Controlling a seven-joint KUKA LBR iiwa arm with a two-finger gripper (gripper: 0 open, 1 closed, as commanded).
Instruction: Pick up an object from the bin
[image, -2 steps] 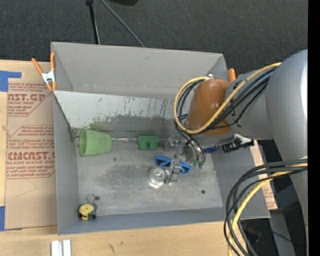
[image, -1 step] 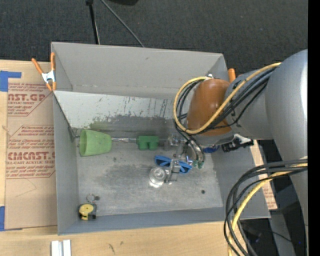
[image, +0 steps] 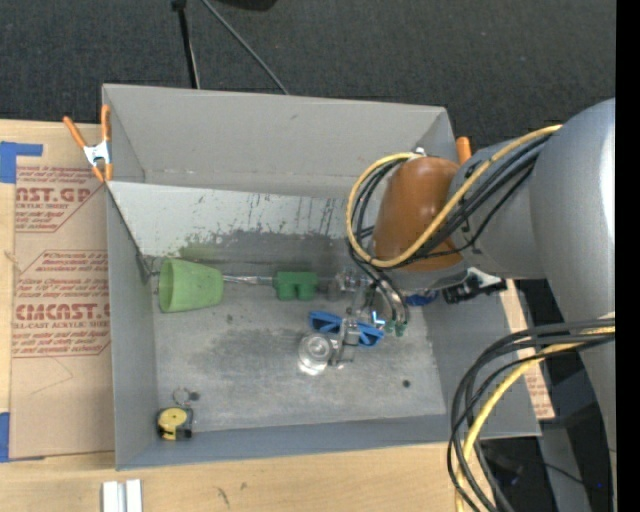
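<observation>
camera view: blue piece (image: 325, 322) beneath claw (image: 352, 336)

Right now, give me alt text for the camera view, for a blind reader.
The gripper is low in the grey bin, right of centre, over a blue piece beside a clear round thing. A pale green cup on its side, a dark green block and a small yellow thing lie apart to the left.

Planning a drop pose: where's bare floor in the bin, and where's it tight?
Biggest bare patch: bin floor centre-left, between the light green cup, the yellow thing in the near-left corner and the clear round piece. Also the near-right corner. Crowded: mid-right, where the gripper sits by the blue piece, clear round piece and dark green block.
</observation>
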